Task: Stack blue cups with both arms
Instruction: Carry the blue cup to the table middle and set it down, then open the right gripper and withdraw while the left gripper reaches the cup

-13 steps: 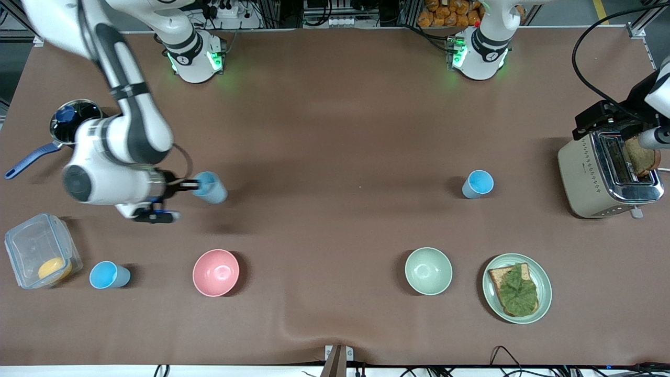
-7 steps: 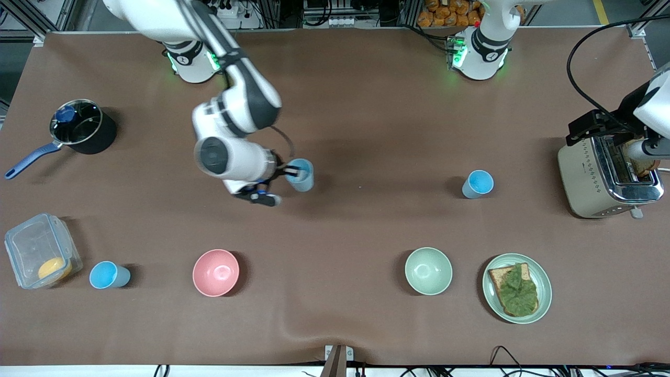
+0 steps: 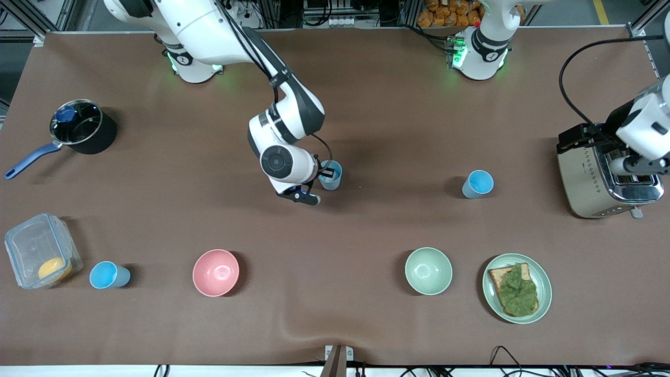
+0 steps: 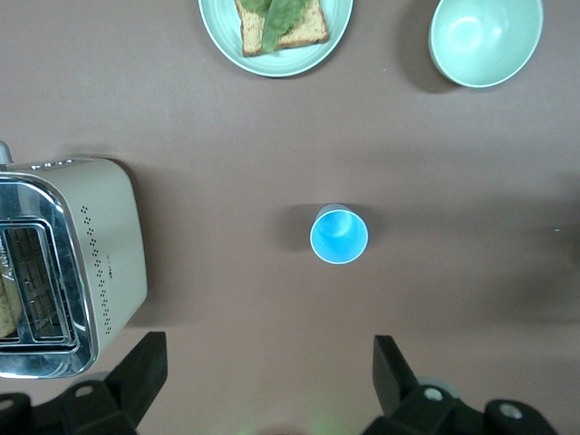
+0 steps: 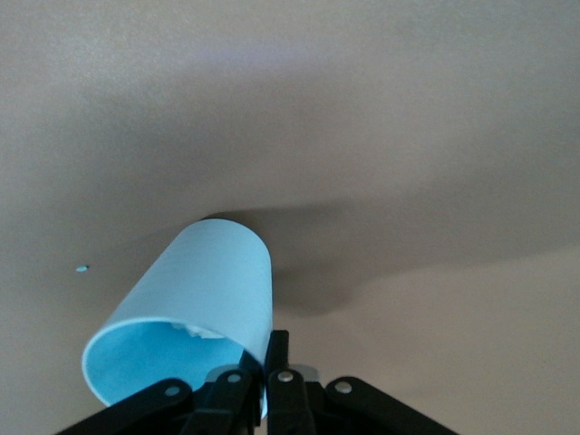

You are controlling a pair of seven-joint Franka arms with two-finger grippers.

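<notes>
Stacking not yet done; no light-blue plastic tumbler sits inside another. Three such tumblers counted, going from the right arm's end of the table toward the left arm's end, with the pink round bowl (image 3: 215,272) as landmark.

First tumbler (image 3: 108,275): standing loose on the brown table (image 3: 366,104), beside the pink round bowl toward the right arm's end, next to a clear plastic lidded box (image 3: 42,256) with something yellow inside. Untouched.

Second tumbler (image 3: 331,175): pinched at its rim by the right gripper (image 3: 323,174), jaws clamped on the wall, one finger inside and one outside, as the right wrist view (image 5: 195,317) confirms. Held over the mid-table, toward the left arm's end from the pink bowl.

Third tumbler (image 3: 477,184): upright, bright blue inside, well apart from the pink bowl toward the left arm's end, also plain in the left wrist view (image 4: 339,235).

Left gripper (image 4: 263,381): over the table near the cream metal toaster (image 3: 602,175), jaws wide apart, holding nothing.

Left to do, by judgement: bring the carried tumbler over a standing one, lower it in, then nest the last.

Other counts: two bowls, pink and pale green (image 3: 428,270); one green plate (image 3: 542,277) with a leaf-topped toast; one black saucepan (image 3: 84,128); two arms.
</notes>
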